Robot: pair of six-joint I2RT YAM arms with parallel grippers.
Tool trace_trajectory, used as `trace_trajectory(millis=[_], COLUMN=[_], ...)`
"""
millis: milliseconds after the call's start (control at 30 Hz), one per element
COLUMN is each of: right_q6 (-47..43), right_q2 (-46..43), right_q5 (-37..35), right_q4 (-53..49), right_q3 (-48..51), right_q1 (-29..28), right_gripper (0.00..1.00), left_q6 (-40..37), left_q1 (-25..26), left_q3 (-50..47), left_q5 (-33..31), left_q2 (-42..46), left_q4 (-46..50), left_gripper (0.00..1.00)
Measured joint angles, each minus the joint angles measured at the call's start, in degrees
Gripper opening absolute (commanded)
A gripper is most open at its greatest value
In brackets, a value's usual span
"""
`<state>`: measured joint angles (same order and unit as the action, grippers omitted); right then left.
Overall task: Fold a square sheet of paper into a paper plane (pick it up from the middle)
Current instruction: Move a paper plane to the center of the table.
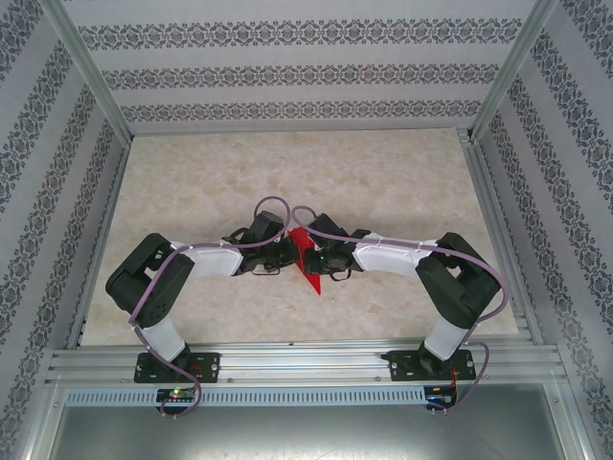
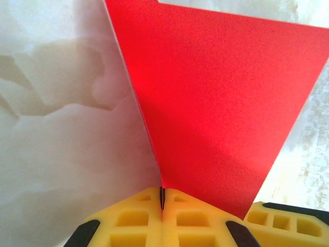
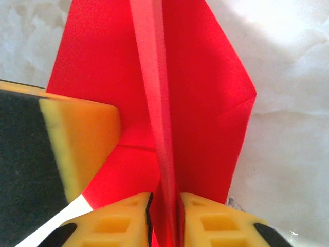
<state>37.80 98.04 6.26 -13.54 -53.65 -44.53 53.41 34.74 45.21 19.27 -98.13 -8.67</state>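
Note:
The square sheet of paper point(image 1: 311, 273) is bright red and creased into a pointed shape, held up over the middle of the table between both grippers. My left gripper point(image 1: 290, 251) is shut on one lower corner; in the left wrist view the paper point(image 2: 216, 103) fans upward from the closed yellow fingers of the left gripper point(image 2: 162, 198). My right gripper point(image 1: 319, 257) comes in from the right. In the right wrist view the right gripper point(image 3: 165, 216) is closing on the paper's point(image 3: 205, 103) raised centre fold. A left gripper finger point(image 3: 82, 139) stands close at the left.
The marble-patterned table point(image 1: 287, 172) spreads behind and beside the grippers. Aluminium rails point(image 1: 306, 359) run along the near edge by the arm bases. Patterned walls enclose the sides and back. A right gripper finger point(image 2: 288, 224) shows at the lower right of the left wrist view.

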Motion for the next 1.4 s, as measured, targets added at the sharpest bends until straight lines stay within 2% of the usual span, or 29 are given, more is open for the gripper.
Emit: trace_trajectory(millis=[67, 167, 233, 333, 433, 567, 833, 900, 1133, 1400], right_q6=[0.0, 0.0, -0.2, -0.5, -0.7, -0.7, -0.4, -0.4, -0.2, 1.1], right_q2=[0.1, 0.0, -0.5, -1.9, -2.0, -1.4, 4.5, 5.6, 7.5, 8.8], right_q5=[-0.5, -2.7, -4.3, -7.0, -8.9, -10.5, -12.5, -12.7, -12.7, -13.3], right_q4=[-0.2, -0.9, -1.8, -3.9, -5.0, -6.6, -9.1, -9.4, -10.1, -9.8], right_q3=[0.0, -0.1, -0.1, -0.6, -1.9, -3.7, -8.5, -8.8, -9.5, -10.4], right_q1=[-0.1, -0.7, -1.0, -1.0, -1.0, -1.0, -1.0, -1.0, -1.0, -1.0], right_gripper=[0.09, 0.06, 0.06, 0.05, 0.06, 0.07, 0.12, 0.13, 0.17, 0.1], left_q6=[0.0, 0.0, -0.3, -1.0, -1.1, -1.0, -0.4, -0.5, -0.4, -0.2], left_q1=[0.0, 0.0, -0.1, -0.9, -2.3, -4.4, -7.1, -7.2, -7.5, -7.5], left_q3=[0.0, 0.0, 0.1, 0.7, 3.0, 5.3, 5.2, 5.2, 4.9, 4.0], left_q5=[-0.1, -1.1, -2.6, -5.7, -9.9, -15.8, -22.1, -22.7, -22.9, -22.5], left_q2=[0.0, 1.7, 4.4, 9.4, 13.3, 16.0, 17.9, 18.3, 18.5, 18.2], left_q4=[0.1, 1.5, 3.6, 7.6, 13.0, 20.4, 30.8, 31.8, 32.9, 32.9], left_gripper=[0.11, 0.3, 0.4, 0.6, 0.72, 0.82, 0.94, 1.0, 1.0, 1.0])
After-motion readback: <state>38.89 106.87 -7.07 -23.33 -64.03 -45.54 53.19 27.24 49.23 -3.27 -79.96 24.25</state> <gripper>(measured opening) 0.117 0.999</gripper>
